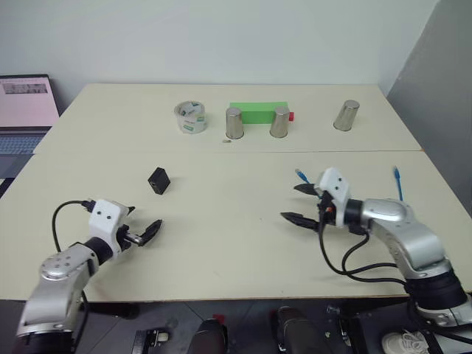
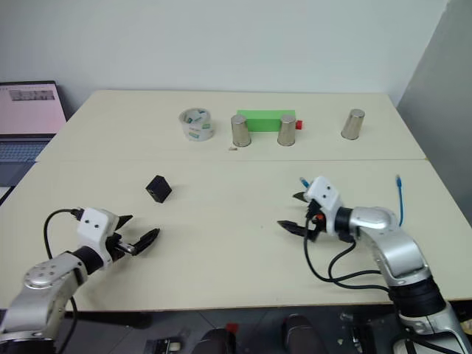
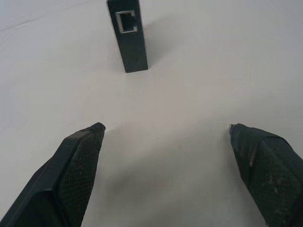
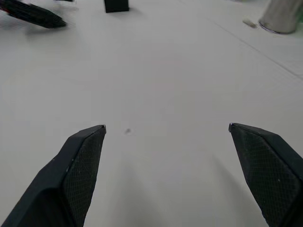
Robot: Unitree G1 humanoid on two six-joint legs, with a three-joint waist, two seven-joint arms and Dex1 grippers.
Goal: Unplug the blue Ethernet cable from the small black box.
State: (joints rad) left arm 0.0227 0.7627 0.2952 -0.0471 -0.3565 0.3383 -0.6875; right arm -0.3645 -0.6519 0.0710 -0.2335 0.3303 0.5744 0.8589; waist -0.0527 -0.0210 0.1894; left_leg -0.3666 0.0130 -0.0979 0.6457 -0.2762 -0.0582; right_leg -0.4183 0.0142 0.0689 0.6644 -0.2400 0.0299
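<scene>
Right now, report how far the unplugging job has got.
Done: the small black box sits alone on the table, its port empty in the left wrist view, and the blue Ethernet cable lies apart by the right arm. In hand: nothing; the left gripper and right gripper both hang open and empty. Left: nothing evident beyond parking the arms.

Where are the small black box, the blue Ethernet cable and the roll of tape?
small black box [image 1: 158, 180], left eye view, its top face.
blue Ethernet cable [image 1: 398, 184], left eye view, the stretch near the table's right edge.
roll of tape [image 1: 190, 118], left eye view, its outer wall.
</scene>
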